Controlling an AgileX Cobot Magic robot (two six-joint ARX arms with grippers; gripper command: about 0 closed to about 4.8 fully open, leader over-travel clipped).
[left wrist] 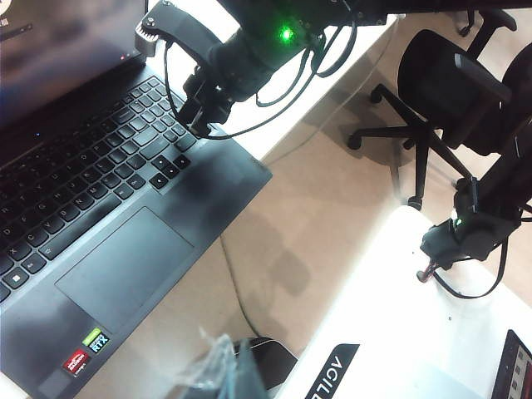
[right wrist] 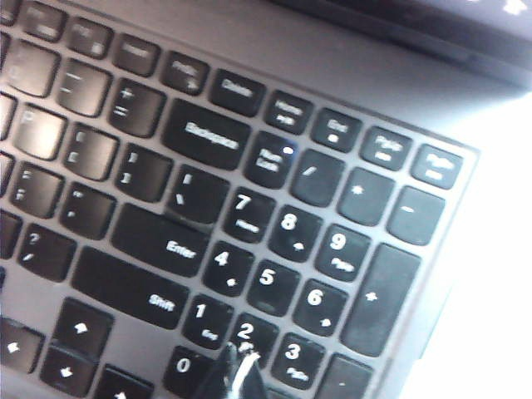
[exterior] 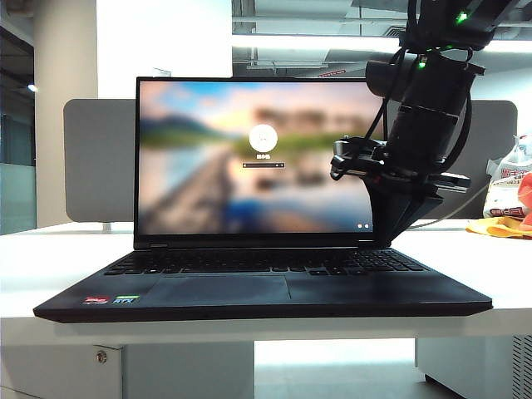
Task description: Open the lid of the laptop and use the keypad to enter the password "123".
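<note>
Both claws shut: right claw (right wrist: 237, 366) down over keypad (right wrist: 307, 258), left unseen.

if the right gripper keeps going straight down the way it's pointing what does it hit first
Most likely the 2 key on the keypad. The right gripper, shut, points down at the laptop with its tip at that key's lower edge; whether it already touches is unclear.
</note>
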